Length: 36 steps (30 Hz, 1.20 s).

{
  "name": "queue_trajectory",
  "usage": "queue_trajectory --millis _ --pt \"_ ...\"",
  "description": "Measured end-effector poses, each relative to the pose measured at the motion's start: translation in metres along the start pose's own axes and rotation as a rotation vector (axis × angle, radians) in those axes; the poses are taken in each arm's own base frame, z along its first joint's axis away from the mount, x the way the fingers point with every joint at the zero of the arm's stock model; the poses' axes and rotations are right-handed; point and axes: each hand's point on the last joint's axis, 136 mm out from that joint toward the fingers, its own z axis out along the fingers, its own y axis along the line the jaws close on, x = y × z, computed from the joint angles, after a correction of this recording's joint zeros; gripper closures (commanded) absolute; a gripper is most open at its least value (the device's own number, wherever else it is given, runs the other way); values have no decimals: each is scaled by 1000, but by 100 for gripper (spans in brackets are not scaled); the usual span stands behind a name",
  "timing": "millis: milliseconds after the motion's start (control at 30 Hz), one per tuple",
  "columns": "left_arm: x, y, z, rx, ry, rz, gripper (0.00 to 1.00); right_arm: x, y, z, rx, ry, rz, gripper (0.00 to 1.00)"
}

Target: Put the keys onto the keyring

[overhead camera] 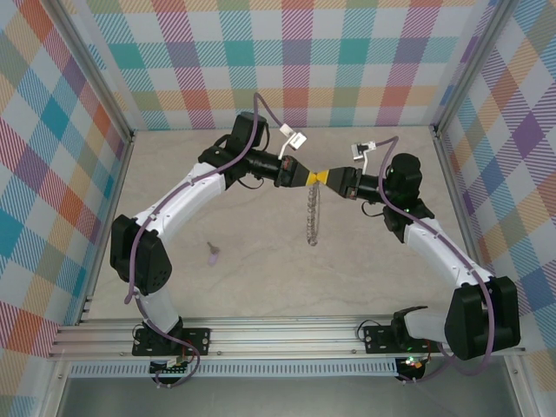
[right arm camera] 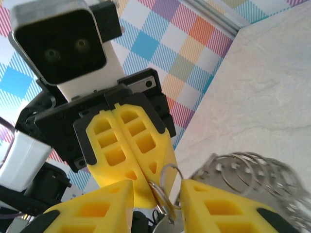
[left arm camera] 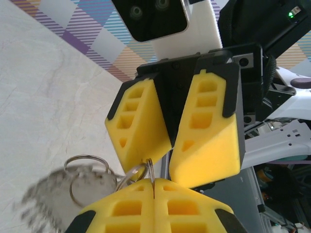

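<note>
One tiny lilac key (overhead camera: 213, 253) is just lying on the surface (overhead camera: 261, 287) with nothing touching it, and it's way too small from here to say which way its shaft points. The keyring (overhead camera: 311, 217) is up in the air: a silver chain dangling straight down from the spot where both claws meet nose to nose over the middle. Left claw (left arm camera: 154, 188) is pressed tight together, pinching the chain's end ring (left arm camera: 151, 171). Right claw (right arm camera: 156, 185) has its jaws a bit apart on either side of that same ring, and honestly I can't tell if it's biting it or just straddling it. What matters for the next move is that the key sits well apart from both claws, toward the near edge and off to the left, closer to the left arm (overhead camera: 174, 213) than the right. My guess is one claw has to let go and drop down for it.
</note>
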Motion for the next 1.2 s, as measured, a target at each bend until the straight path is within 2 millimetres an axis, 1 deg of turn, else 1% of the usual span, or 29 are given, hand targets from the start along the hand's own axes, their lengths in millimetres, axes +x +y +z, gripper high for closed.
queue_trajectory --millis 233,400,733,800,867,900,1033,1200 --pt "-1 -1 0 4 0 -1 100 1 2 1 -15 12 -12 71" --pt "0 0 0 3 3 -4 100 1 1 1 -14 12 -16 76" --pt "2 0 0 1 14 -11 100 5 0 0 -1 23 -29 76" --pt "0 -1 0 2 11 -2 100 6 0 -1 1 25 -27 75" --pt "-2 -2 -2 1 6 10 100 7 1 -2 3 27 -25 65" --pt "-4 -3 -3 0 2 17 100 8 1 -2 5 28 -24 63" --pt "-8 -5 -4 1 -4 28 100 8 4 -7 10 20 -32 60" --pt "-8 -5 -4 0 -4 30 100 5 7 -17 18 -7 -47 59"
